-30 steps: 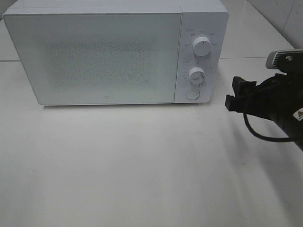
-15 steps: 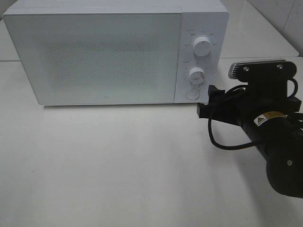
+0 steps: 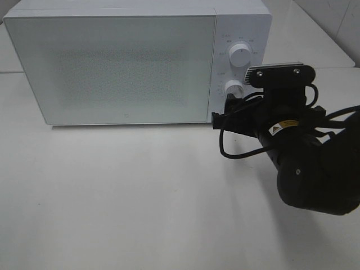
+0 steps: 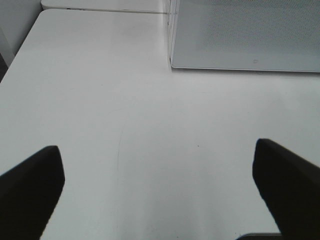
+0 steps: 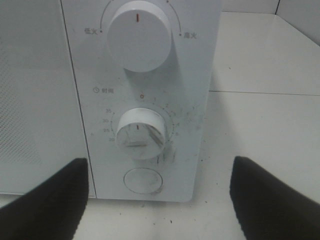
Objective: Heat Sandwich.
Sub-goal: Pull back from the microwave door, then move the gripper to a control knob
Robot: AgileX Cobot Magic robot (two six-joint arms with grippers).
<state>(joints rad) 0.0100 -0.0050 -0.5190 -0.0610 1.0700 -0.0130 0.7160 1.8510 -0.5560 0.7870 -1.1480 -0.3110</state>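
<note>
The right jaws are gaping empty before the microwave's (image 3: 129, 67) round button (image 5: 142, 181), at 6 o'clock from the timer knob (image 5: 140, 134); the left jaws are hanging open over the surface (image 4: 125, 100). The sandwich is showing nowhere; door-opening seems underway, needing a round button press.

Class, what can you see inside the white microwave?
Nothing inside shows. The microwave has its door shut, and the door's speckled panel hides the cavity, so whether anything lies within cannot be told.
</note>
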